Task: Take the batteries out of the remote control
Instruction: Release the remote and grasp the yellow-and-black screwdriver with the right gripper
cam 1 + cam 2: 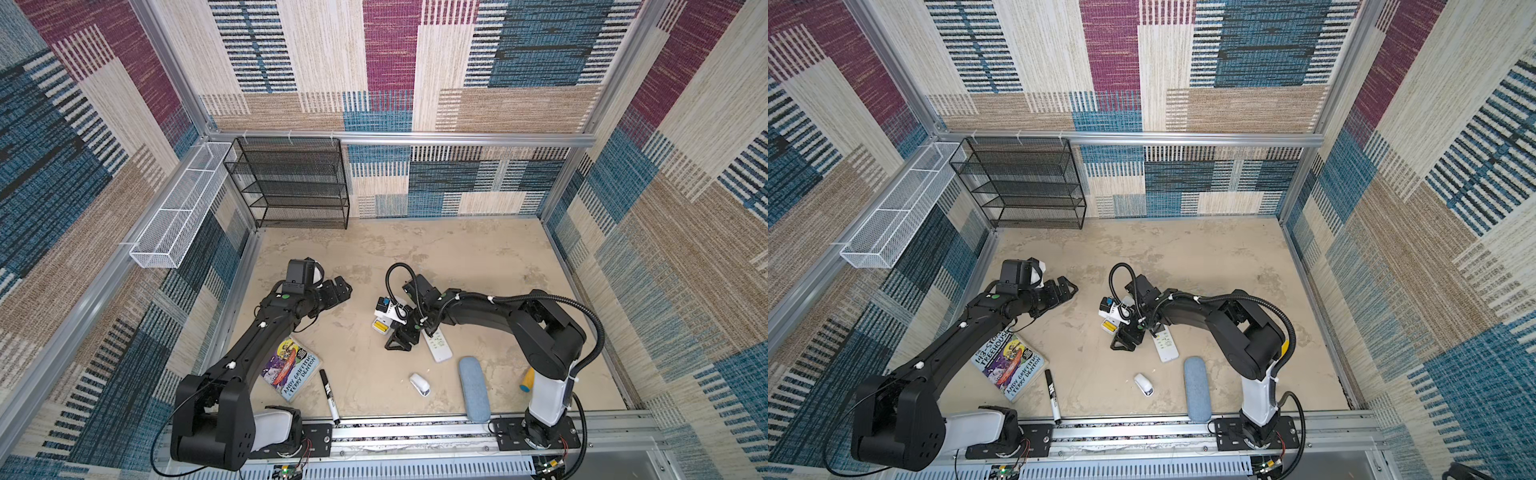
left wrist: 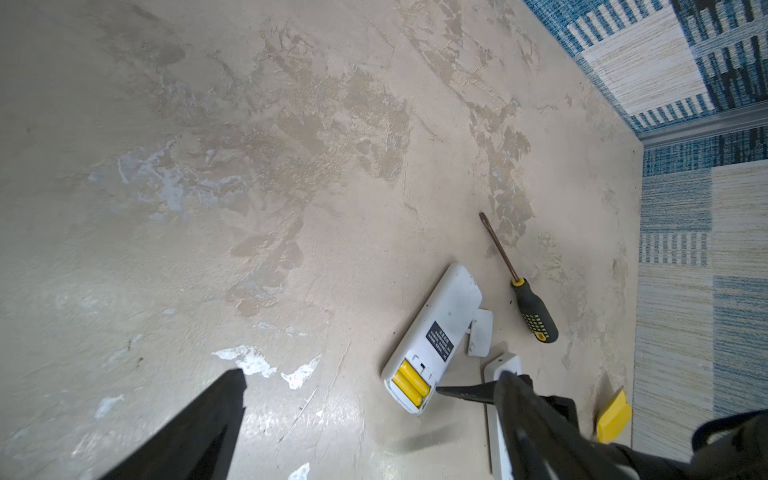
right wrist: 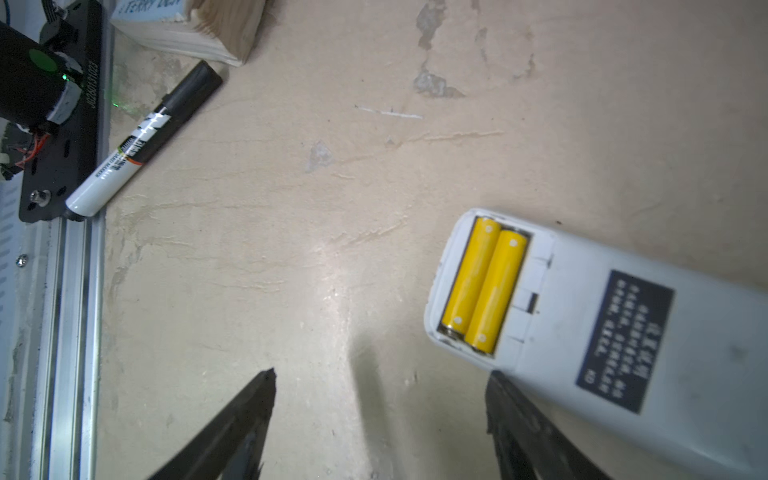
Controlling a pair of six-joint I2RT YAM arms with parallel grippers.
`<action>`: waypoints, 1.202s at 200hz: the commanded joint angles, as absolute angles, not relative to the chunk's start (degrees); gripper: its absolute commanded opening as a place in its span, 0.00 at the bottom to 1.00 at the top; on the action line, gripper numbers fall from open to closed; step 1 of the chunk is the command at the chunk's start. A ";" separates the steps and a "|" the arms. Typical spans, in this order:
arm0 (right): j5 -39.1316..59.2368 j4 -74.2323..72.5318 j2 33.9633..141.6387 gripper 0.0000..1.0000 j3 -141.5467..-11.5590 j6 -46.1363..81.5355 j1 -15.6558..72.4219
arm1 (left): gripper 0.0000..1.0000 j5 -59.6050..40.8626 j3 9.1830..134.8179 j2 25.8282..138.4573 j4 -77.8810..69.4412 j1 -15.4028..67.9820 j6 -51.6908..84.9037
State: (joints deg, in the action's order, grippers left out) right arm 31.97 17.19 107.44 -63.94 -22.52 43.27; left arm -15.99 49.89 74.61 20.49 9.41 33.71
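The remote control [image 3: 623, 332] lies face down on the table with its battery bay uncovered. Two yellow batteries [image 3: 482, 286] sit side by side in the bay; they also show in the left wrist view [image 2: 409, 384] and as a yellow patch in both top views [image 1: 381, 326] [image 1: 1109, 327]. My right gripper [image 3: 381, 374] is open and empty just beside the remote's battery end, one finger close to its edge; in a top view [image 1: 398, 345] it is near the middle. My left gripper [image 2: 374, 374] is open and empty, apart to the left [image 1: 343, 291].
A loose white battery cover [image 2: 480, 336] and a screwdriver [image 2: 528, 299] lie by the remote. A second white remote [image 1: 438, 345] lies face up under the right arm. Near the front are a book [image 1: 289, 368], a marker [image 1: 330, 397], a small white object [image 1: 419, 384], a blue-grey case [image 1: 473, 388] and a yellow-handled scraper [image 1: 527, 380].
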 commanded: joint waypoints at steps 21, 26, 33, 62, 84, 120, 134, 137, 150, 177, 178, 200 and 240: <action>26.79 11.30 103.99 0.81 -62.49 -20.10 43.30 | 0.95 -17.74 50.42 74.88 20.64 9.49 33.31; 25.99 11.25 103.62 0.81 -62.41 -20.19 43.22 | 0.95 -17.88 50.45 74.88 20.49 9.51 33.23; 25.27 11.25 102.96 0.81 -62.49 -20.30 42.95 | 0.95 -18.14 50.38 74.80 20.26 9.47 33.14; 18.72 9.06 99.30 0.80 -61.66 -16.45 40.93 | 0.94 -19.39 50.47 74.38 19.48 9.48 32.23; 14.95 8.35 96.73 0.79 -60.65 -11.05 36.30 | 0.93 -20.50 50.65 73.85 18.86 9.59 30.92; 11.91 8.34 93.89 0.75 -55.86 -8.20 28.39 | 0.96 -22.31 51.16 73.50 17.87 10.78 29.08; 9.97 8.22 93.56 0.74 -53.95 -7.91 26.40 | 0.97 -22.51 51.31 73.32 17.41 11.53 28.19; 9.61 8.15 93.43 0.74 -53.60 -7.83 26.08 | 0.97 -22.38 51.40 73.30 17.34 11.74 28.01; 8.20 7.50 93.10 0.73 -51.87 -7.69 24.61 | 0.98 -22.41 51.53 73.22 16.75 12.66 26.97; 6.88 6.55 93.52 0.72 -50.32 -7.03 22.13 | 0.98 -21.31 51.94 73.13 15.50 14.85 24.87; 6.83 6.53 93.61 0.72 -50.30 -7.03 22.09 | 0.98 -21.25 51.99 73.13 15.40 14.94 24.83; 7.12 6.01 95.14 0.70 -50.19 -7.36 21.62 | 0.98 -19.61 52.32 73.13 14.51 16.37 23.65; 9.98 5.29 97.13 0.67 -50.01 -7.30 21.62 | 0.98 -17.15 52.64 73.30 13.03 17.64 21.87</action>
